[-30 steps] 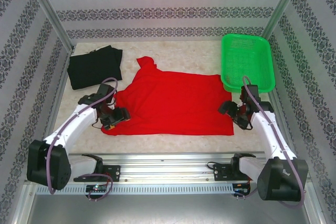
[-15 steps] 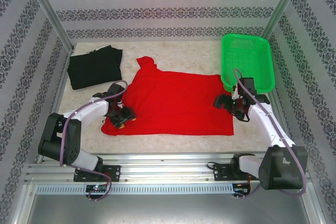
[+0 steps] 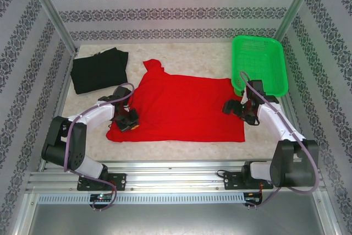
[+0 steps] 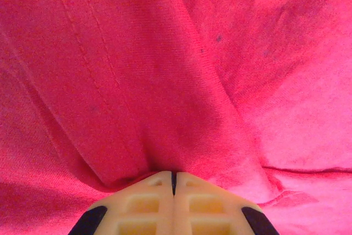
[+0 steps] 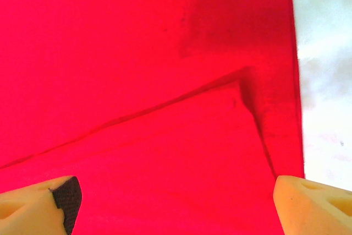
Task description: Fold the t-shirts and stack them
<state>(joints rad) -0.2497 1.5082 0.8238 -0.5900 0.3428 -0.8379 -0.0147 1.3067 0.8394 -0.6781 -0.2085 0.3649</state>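
Observation:
The red t-shirt (image 3: 184, 108) lies spread across the middle of the table, one sleeve pointing to the back left. A plain black t-shirt (image 3: 99, 70) sits folded at the back left corner. My left gripper (image 3: 127, 123) rests on the red shirt's left front part, shut on a pinched ridge of red cloth (image 4: 165, 136) that rises from between its fingertips. My right gripper (image 3: 234, 107) hovers over the shirt's right edge, open, its fingers (image 5: 308, 196) wide apart above a folded red layer (image 5: 181, 158), with nothing between them.
A green mesh basket (image 3: 258, 64) stands at the back right, just behind my right arm. Patterned walls and metal posts close in the table on three sides. Bare tabletop (image 5: 324, 81) shows right of the shirt's edge.
My left gripper has closed on the red shirt's cloth at its left side. My right gripper has moved slightly toward the back left over the shirt's right edge, staying open.

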